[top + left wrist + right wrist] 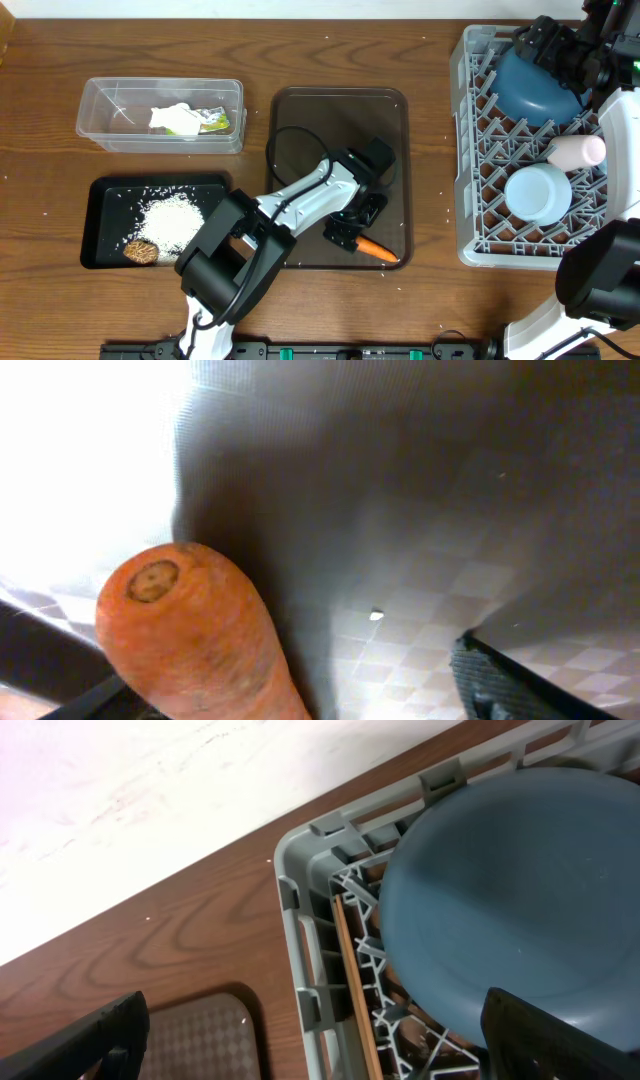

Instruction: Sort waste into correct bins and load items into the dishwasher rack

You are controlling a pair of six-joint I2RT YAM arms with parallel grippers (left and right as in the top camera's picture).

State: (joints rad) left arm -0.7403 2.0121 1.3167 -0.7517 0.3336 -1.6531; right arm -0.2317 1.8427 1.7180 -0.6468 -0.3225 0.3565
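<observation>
An orange carrot [377, 250] lies on the brown serving tray [340, 110] near its front right corner. My left gripper [348, 236] is low over its blunt end. In the left wrist view the carrot [190, 635] sits beside the left finger, with a gap to the right finger, so the gripper [290, 695] is open. My right gripper [545, 42] hangs open and empty [315, 1020] over the grey rack's [466, 150] far left corner. The rack holds the dark-blue plate [538, 85], a whitish-pink cup [578, 150], a light-blue cup [537, 192] and a wooden chopstick [355, 990].
The clear tub [100, 125] at the back left holds the crumpled wrapper [185, 120]. The black tray [100, 205] at the front left holds white rice [175, 222] and the brown lump [141, 251]. A few grains lie loose on the table.
</observation>
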